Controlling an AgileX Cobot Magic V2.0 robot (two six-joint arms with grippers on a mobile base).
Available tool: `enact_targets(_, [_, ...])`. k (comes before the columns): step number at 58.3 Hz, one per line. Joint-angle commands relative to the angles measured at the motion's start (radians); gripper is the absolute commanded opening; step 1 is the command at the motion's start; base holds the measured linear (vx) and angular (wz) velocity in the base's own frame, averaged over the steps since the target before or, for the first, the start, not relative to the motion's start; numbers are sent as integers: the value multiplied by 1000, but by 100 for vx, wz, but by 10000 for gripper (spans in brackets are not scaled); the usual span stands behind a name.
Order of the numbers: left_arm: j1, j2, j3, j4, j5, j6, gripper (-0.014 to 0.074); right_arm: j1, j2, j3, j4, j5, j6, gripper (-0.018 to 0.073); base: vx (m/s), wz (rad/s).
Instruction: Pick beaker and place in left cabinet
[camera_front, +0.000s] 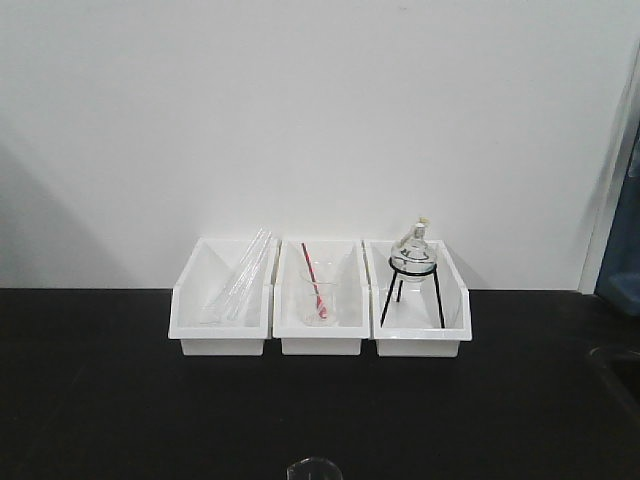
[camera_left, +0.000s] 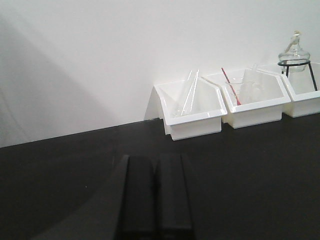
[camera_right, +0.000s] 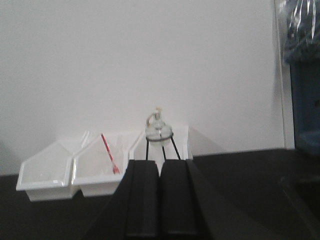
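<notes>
The beaker (camera_front: 313, 467) shows only as a clear glass rim at the bottom edge of the front view, on the black table; the rest of it is cut off. The left cabinet is out of view. My left gripper (camera_left: 155, 159) is seen only in the left wrist view, with its black fingers pressed together and nothing between them, well above the table and well short of the bins. My right gripper (camera_right: 160, 162) is likewise shut and empty, and points at the flask bin. Neither gripper shows in the front view.
Three white bins stand in a row against the white wall. The left bin (camera_front: 220, 300) holds glass tubes, the middle bin (camera_front: 318, 335) a small beaker with a red rod (camera_front: 312, 268), and the right bin (camera_front: 420, 335) a round flask on a black tripod (camera_front: 415, 255). A blue object (camera_front: 625, 250) stands at far right.
</notes>
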Motion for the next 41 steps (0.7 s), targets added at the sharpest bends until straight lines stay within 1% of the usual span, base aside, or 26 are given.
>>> enact_targets(1, [-1, -19, 16, -3, -75, -3, 1, -3, 84, -36, -4, -49, -11, 38, 0, 0])
enact_targets(6, [-1, -19, 16, -3, -75, -3, 1, -3, 155, -36, -4, -62, -11, 86, 0, 0])
enact_targets(14, [-1, -19, 16, -3, -75, -3, 1, -3, 259, -36, -4, -116, -38, 207, 0, 0])
enact_targets(20, [-1, -19, 16, -3, -75, -3, 1, -3, 339, -36, -4, -155, -64, 352, 0, 0])
enact_targets(21, [-1, -19, 16, -3, -75, -3, 1, -3, 351, -36, -4, -161, -74, 363, 0, 0])
enact_targets(23, [-1, -19, 16, -3, -75, -3, 1, -3, 381, -36, -4, -180, -88, 426, 0, 0])
enact_targets(26, [-1, -19, 16, -3, -75, -3, 1, -3, 425, -36, -4, -216, -98, 477, 0, 0])
enact_targets(28, [-1, -19, 16, -3, -75, -3, 1, -3, 459, -36, -4, -252, -98, 533, 0, 0])
enact_targets(33, [-1, -19, 16, -3, -75, -3, 1, -3, 539, -36, -5, -346, -97, 615, 0, 0])
enact_targets(35, [-1, -19, 16, -3, -75, -3, 1, 2, 585, -36, -21, -385, -97, 648, 0, 0])
enact_targets(38, [-1, -19, 16, -3, -75, -3, 1, 16, 634, -36, -67, -448, -97, 668, 0, 0])
enact_targets(41, [-1, -19, 16, -3, -75, -3, 1, 49, 693, -37, -160, -503, -95, 682, 0, 0])
